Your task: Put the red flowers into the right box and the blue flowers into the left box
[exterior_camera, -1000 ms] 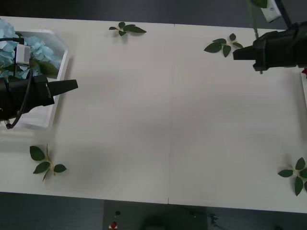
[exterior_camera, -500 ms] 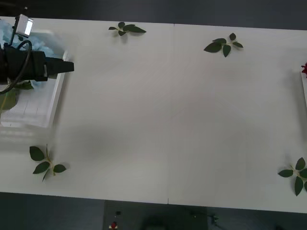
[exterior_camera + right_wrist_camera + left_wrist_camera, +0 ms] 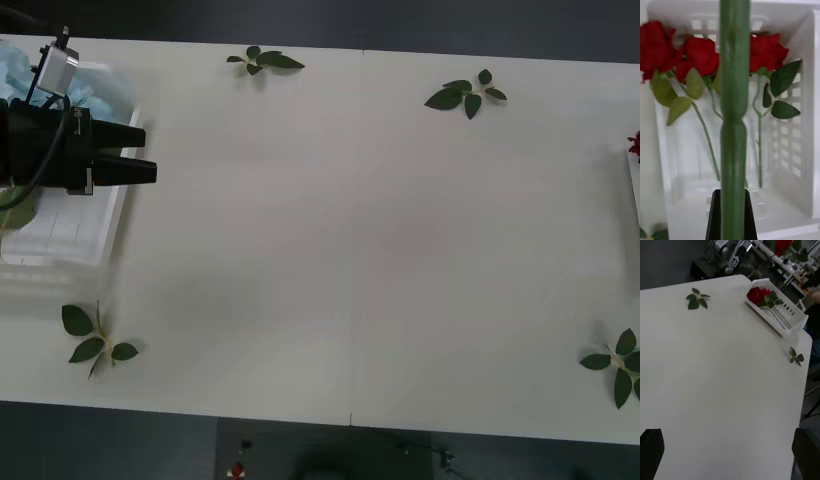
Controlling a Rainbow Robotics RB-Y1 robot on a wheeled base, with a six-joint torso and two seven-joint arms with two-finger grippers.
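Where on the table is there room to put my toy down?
The wide middle of the table is bare, bordered by leaf sprigs near its corners. It is crowded at the left box, where the open left gripper hangs, and in the right box of red flowers.

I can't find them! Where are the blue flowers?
The blue flowers lie in the left box at the table's far left corner in the front view, partly behind the open left gripper.

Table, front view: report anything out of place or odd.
Four loose green leaf sprigs lie scattered near the white table's edges, outside both boxes. Otherwise tidy: pale blue flowers sit in the white plastic left box beneath the open left pincer; deep-red roses lie inside the white slotted right box.
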